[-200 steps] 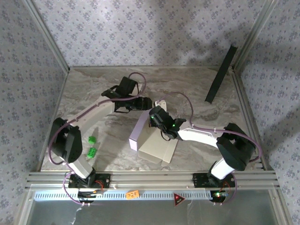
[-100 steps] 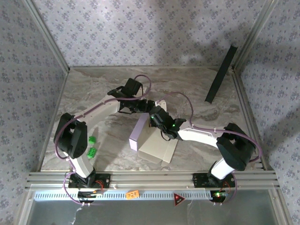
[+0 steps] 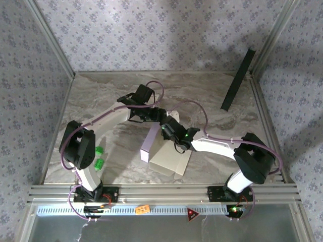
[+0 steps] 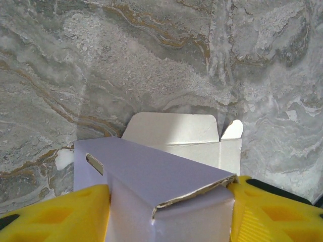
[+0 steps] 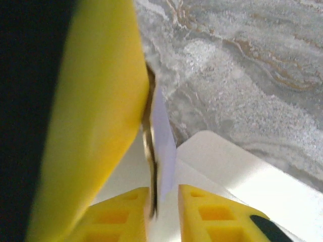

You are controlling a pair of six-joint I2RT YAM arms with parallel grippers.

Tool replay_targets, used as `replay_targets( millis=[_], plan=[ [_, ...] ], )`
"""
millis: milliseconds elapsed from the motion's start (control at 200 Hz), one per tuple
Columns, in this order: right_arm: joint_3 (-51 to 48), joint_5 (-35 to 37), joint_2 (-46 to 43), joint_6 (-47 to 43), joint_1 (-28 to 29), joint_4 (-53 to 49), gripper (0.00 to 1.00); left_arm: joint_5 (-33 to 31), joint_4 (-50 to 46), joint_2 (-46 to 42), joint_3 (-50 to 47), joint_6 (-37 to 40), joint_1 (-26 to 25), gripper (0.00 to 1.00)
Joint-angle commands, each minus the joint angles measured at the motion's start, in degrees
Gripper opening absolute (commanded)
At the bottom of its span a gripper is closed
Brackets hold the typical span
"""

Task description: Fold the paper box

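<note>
Squaring up the shell looks like the current step: the paper box [image 3: 170, 160] sits mid-table, part-erected, with its lavender side raised on the left and a beige panel lying flat toward the near edge. Left claw [image 4: 169, 201] is roughly half open, fingers flush on both sides of the box's raised lavender end, which reads as a light grip. Right claw [image 5: 164, 201] is barely apart with a thin card edge in the gap; can't tell if it's pinching or loose. In the left wrist view a beige tuck flap [image 4: 171, 130] lies open beyond the fingers. Next move, my guess: left holds the end square and right goes for that flap. It's thin card, so go easy on pressure or the wall creases. Green blocks [image 3: 99, 162] sit near left, well apart from the box. Table [image 3: 101, 98] is grey marble-look. Far right, a black panel [image 3: 237, 80] leans in the corner, with floral wallpaper [image 3: 151, 35] around.
</note>
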Motion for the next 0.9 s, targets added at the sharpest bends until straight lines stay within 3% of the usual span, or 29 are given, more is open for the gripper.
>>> replay_targets(
  millis=[0,210,335,450,630,750,895],
  plan=[
    [1.1,-0.3,-5.1,-2.9,0.4,-4.1,0.30,-0.7,-2.1,0.9,0.2,1.2,-0.4,0.60],
    [-2.1,-1.0,-14.3,-8.7,-0.5,-5.3,0.53,-0.3,-2.8,0.9,0.2,2.0,-0.4,0.60],
    [-5.0,-3.6,-17.8,-15.6,-4.0,-4.7,0.63,0.4,-3.4,1.0,0.5,2.8,-0.5,0.59],
    [-8.1,-10.3,-18.8,-22.4,-10.3,-1.3,0.63,1.2,-4.4,1.0,0.7,3.8,-0.6,0.59],
    [-16.6,-32.3,-16.8,-37.8,-21.9,15.2,0.63,1.8,-5.1,0.9,0.6,4.4,-0.6,0.59],
    [-16.7,-40.8,-11.2,-45.9,-25.4,18.9,0.63,2.1,-5.3,1.1,0.9,4.6,-0.8,0.59],
    [-12.6,-48.6,-5.2,-48.4,-28.5,21.7,0.58,2.3,-5.9,1.1,1.5,5.0,-0.8,0.59]
  ],
)
